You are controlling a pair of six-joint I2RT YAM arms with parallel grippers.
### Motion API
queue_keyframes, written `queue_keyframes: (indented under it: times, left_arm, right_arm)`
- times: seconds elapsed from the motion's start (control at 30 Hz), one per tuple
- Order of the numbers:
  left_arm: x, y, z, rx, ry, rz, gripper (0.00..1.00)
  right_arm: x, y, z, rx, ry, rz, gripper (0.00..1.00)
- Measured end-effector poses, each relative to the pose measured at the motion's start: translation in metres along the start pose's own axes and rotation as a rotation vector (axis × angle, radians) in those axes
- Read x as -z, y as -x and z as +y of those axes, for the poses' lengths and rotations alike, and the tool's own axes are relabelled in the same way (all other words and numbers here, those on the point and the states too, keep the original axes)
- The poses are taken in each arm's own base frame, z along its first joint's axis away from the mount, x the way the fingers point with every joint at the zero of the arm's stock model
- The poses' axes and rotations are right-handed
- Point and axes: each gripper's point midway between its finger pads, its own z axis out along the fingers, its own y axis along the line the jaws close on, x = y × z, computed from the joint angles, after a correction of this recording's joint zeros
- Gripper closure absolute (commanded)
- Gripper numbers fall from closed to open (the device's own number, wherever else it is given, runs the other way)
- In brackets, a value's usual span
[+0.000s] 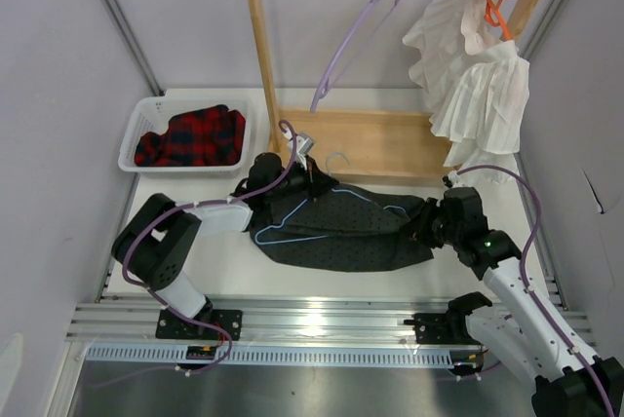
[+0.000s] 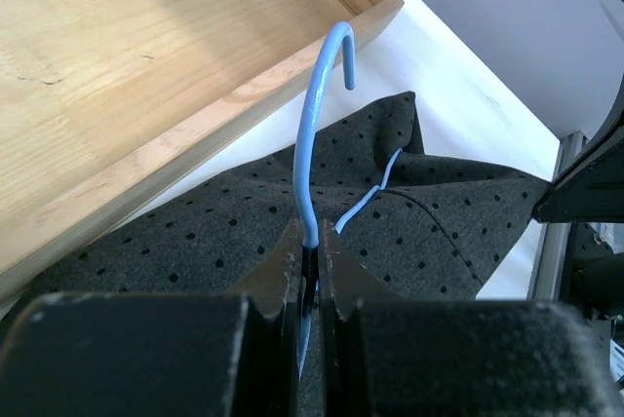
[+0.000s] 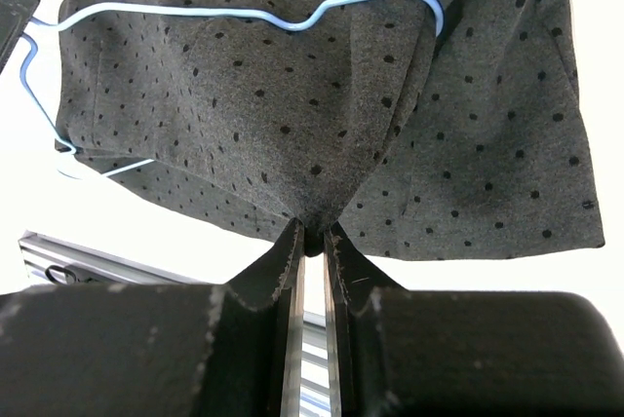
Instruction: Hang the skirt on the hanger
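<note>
The dark dotted skirt lies spread across the white table between my two arms. The thin pale blue hanger lies on and partly inside it, its hook pointing toward the wooden rack. My left gripper is shut on the hanger's neck, just below the hook. My right gripper is shut on a pinched fold of the skirt's edge at its right end. In the right wrist view the hanger wire runs across the cloth and slips under it on the right.
A wooden rack base stands just behind the skirt, its rail holding a lavender hanger and a white pleated garment on an orange hanger. A white basket with a red plaid garment sits at the back left.
</note>
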Motion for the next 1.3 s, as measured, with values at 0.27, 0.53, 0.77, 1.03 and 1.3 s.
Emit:
queue_keyframes:
  times: [0.27,0.53,0.77,1.03,1.3]
  left_arm:
    - [-0.006,0.019,-0.002,-0.054,-0.001,-0.007,1.0]
    - [-0.012,0.029,-0.002,-0.084,-0.004,-0.015,1.0]
    - [-0.016,0.025,0.003,-0.098,0.007,-0.004,1.0]
    - [-0.024,0.021,0.02,-0.128,0.055,-0.014,1.0]
    - [-0.029,0.039,0.032,-0.197,0.068,-0.099,1.0]
  right_arm:
    - [0.001,-0.001,-0.003,-0.008,-0.006,0.008,1.0]
    - [0.002,-0.002,-0.006,-0.006,-0.014,0.012,1.0]
    - [0.003,-0.001,-0.008,-0.003,-0.018,0.012,1.0]
    - [0.004,-0.004,-0.012,-0.004,-0.029,0.026,1.0]
    - [0.005,-0.006,-0.018,-0.019,-0.069,0.047,1.0]
